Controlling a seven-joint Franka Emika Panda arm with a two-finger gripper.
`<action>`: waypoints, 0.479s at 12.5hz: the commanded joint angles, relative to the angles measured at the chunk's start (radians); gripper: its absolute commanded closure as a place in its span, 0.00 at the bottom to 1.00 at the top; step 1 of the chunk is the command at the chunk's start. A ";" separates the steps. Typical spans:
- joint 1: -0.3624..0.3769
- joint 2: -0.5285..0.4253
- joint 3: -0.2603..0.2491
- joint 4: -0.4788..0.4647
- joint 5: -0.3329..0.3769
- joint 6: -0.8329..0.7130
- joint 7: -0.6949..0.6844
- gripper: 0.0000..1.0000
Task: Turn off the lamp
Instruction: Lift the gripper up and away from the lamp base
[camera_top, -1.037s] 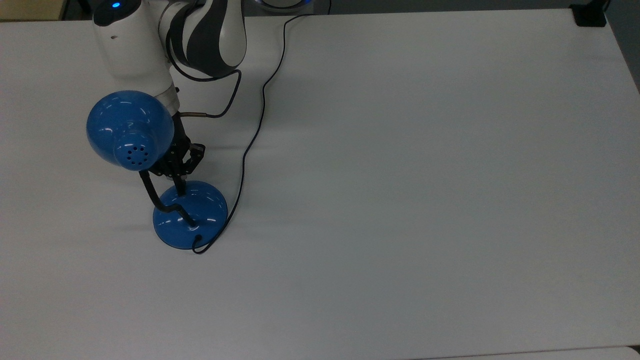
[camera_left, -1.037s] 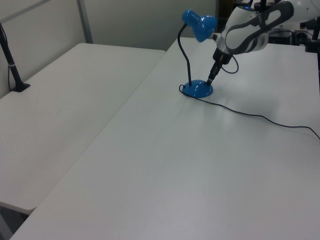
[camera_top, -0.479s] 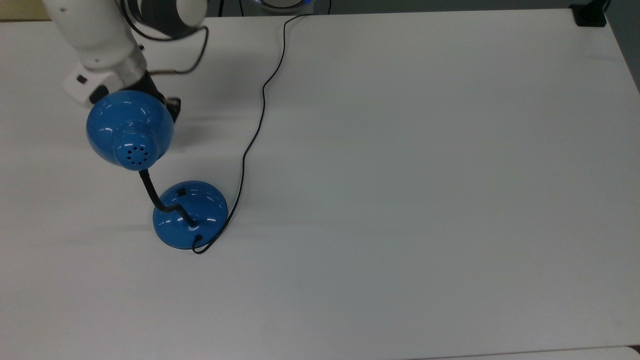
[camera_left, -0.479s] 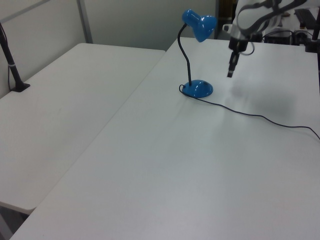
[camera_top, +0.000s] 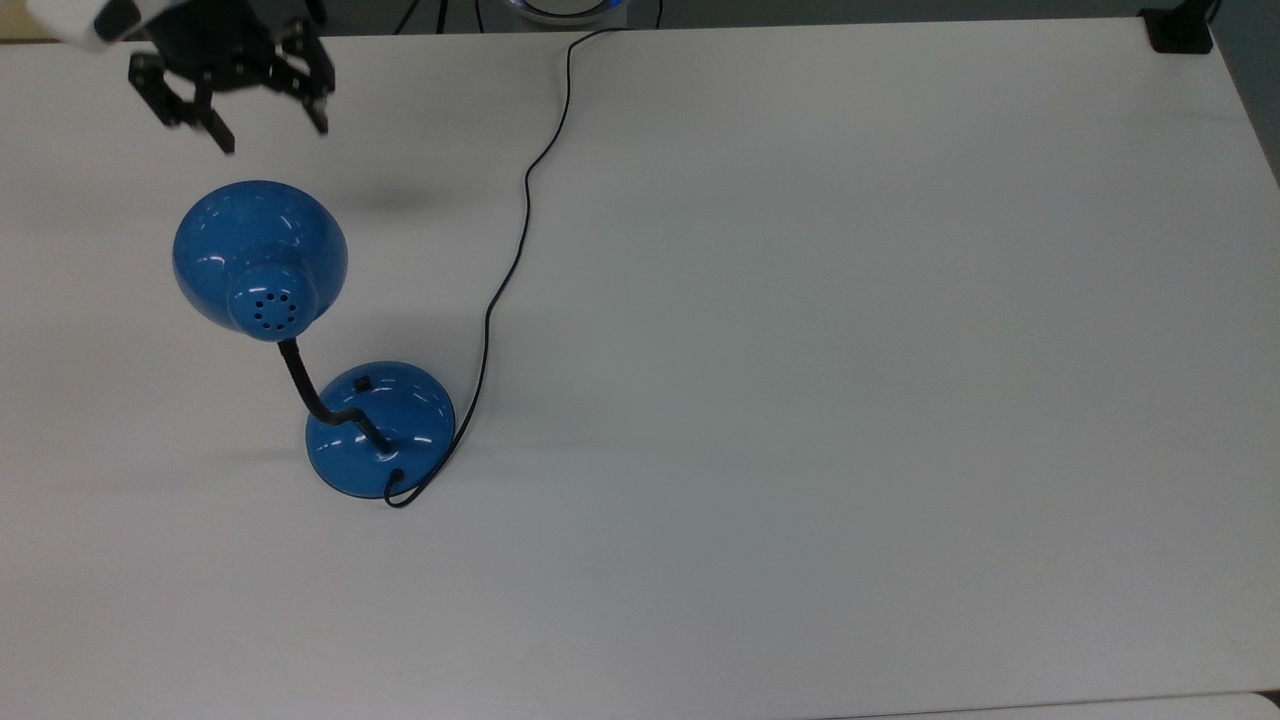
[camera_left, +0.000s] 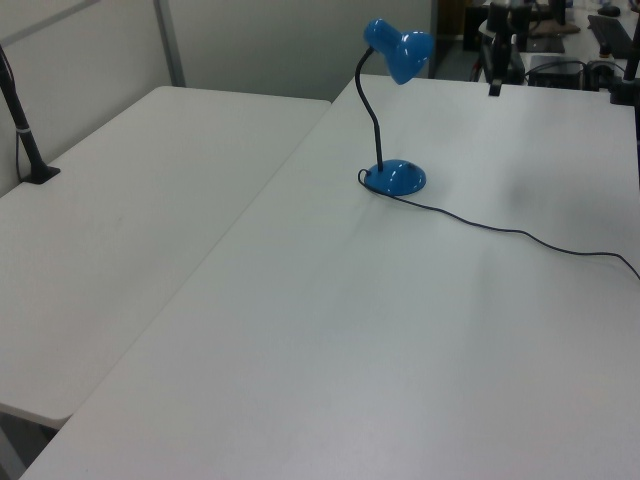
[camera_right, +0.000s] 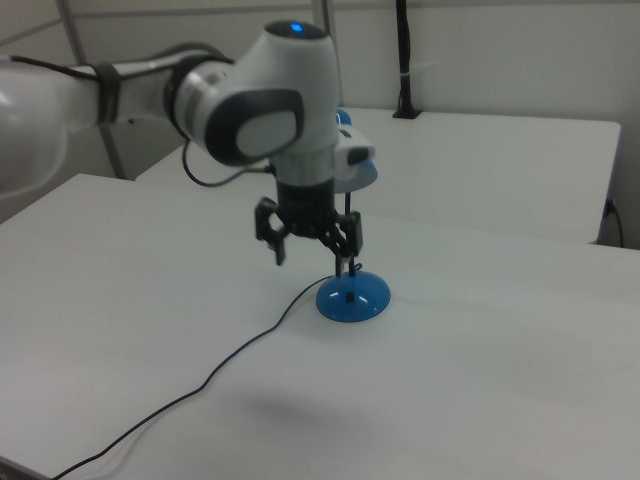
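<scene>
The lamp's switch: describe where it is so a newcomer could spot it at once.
On the white table stands the lamp, blue, its black gooseneck running down to a round domed base. The switch is the small black square on the base's upper slope in the top view, opposite where the black cord leaves.

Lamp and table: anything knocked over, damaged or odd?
Nothing stands out. The lamp stands upright on its base on the table, its cord trailing loosely off the far edge. The gripper hangs open, apart from the lamp.
</scene>
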 joint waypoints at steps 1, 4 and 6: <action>0.079 -0.103 -0.010 0.047 -0.064 -0.192 0.103 0.00; 0.244 -0.152 -0.052 0.063 -0.150 -0.235 0.356 0.00; 0.307 -0.145 -0.053 0.080 -0.166 -0.218 0.468 0.00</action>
